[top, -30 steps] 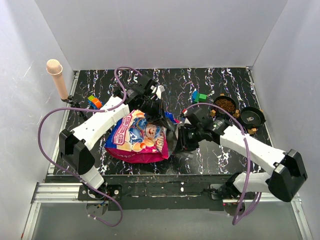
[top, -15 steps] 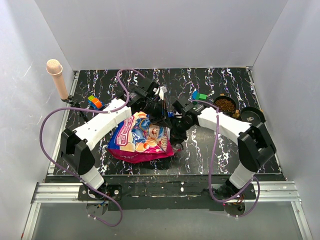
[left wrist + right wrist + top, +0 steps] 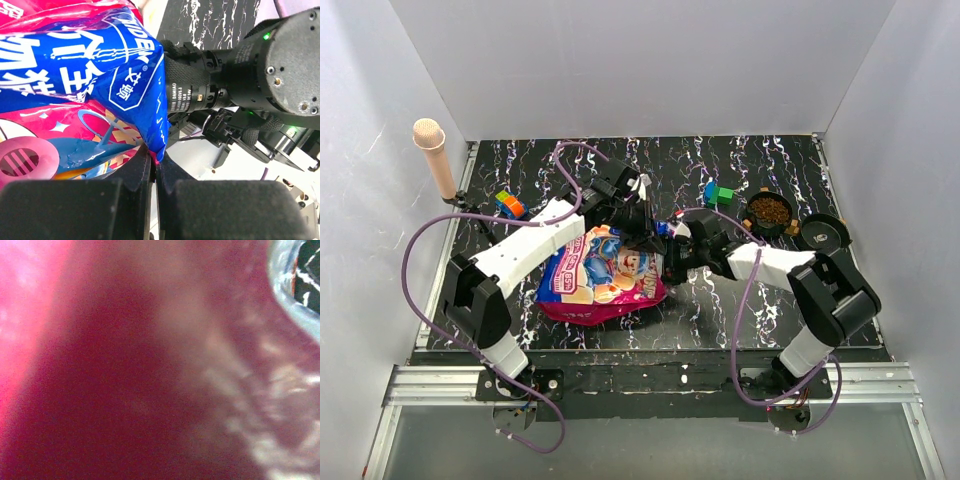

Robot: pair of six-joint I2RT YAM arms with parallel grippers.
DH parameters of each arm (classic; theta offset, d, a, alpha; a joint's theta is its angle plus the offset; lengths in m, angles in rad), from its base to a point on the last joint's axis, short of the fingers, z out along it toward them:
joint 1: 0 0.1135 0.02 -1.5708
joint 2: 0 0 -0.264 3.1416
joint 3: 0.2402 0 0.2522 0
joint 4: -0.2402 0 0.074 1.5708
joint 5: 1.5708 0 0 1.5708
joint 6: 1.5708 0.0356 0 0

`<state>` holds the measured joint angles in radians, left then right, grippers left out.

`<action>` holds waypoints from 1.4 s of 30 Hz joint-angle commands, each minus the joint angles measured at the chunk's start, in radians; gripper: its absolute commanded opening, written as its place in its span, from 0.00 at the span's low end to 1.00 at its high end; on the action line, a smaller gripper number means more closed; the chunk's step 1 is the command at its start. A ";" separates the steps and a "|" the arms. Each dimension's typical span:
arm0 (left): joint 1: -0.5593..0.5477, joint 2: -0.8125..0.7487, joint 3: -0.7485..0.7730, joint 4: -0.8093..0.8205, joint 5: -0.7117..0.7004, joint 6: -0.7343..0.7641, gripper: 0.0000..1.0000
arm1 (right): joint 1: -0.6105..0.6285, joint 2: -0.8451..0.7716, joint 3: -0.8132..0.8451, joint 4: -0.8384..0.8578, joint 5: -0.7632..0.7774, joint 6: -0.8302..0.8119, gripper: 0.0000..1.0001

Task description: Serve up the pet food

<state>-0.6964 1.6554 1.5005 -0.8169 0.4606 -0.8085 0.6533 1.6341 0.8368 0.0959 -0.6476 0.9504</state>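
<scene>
Pincers of both arms meet at the right end of the pet food bag (image 3: pixel 605 278), which lies on its side on the black marbled bench (image 3: pixel 740 300), left of centre and toward the near edge, its long axis running from near left to far right. The left pincer (image 3: pixel 155 165) is clamped narrow on a blue corner of that far-right end, the foil pinched between its pads. The right pincer (image 3: pixel 680 252) is at the same end, coming in from the right. Its wrist camera sees mostly a blur of pink and dark red, with a clear curved rim and some black marbled bench at the upper right, so whether its fingers are spread or closed cannot be told. Well to the right, a black bowl (image 3: pixel 753 214) holds brown kibble (image 3: pixel 772 210); a second black bowl (image 3: pixel 823 234) sits just beside it, contents unclear. The bag's held end points toward the bowls, with the right pincer between. The step in hand looks like scooping food from the open bag with a clear cup, and any pour would have to carry it rightward to the bowls.
</scene>
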 commanded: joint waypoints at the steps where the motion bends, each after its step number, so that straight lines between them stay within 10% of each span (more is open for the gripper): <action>1: -0.041 -0.137 0.064 0.015 0.097 -0.003 0.00 | 0.010 -0.121 -0.080 0.288 -0.098 0.002 0.01; 22: 0.011 -0.217 0.165 -0.232 -0.105 0.061 0.00 | -0.107 -0.439 -0.326 0.304 -0.196 0.105 0.01; 29: 0.017 -0.189 0.207 -0.242 -0.093 0.088 0.00 | -0.110 -0.328 -0.333 0.592 -0.245 0.281 0.01; 33: 0.020 -0.171 0.207 -0.248 -0.069 0.100 0.00 | -0.109 -0.555 -0.325 0.138 -0.154 0.078 0.01; 42: 0.021 -0.129 0.190 -0.169 -0.063 0.061 0.00 | -0.150 -0.669 -0.398 0.097 -0.236 0.068 0.01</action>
<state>-0.6773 1.5208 1.6466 -1.0992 0.3267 -0.7238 0.5163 1.0466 0.4706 0.2436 -0.8619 1.0622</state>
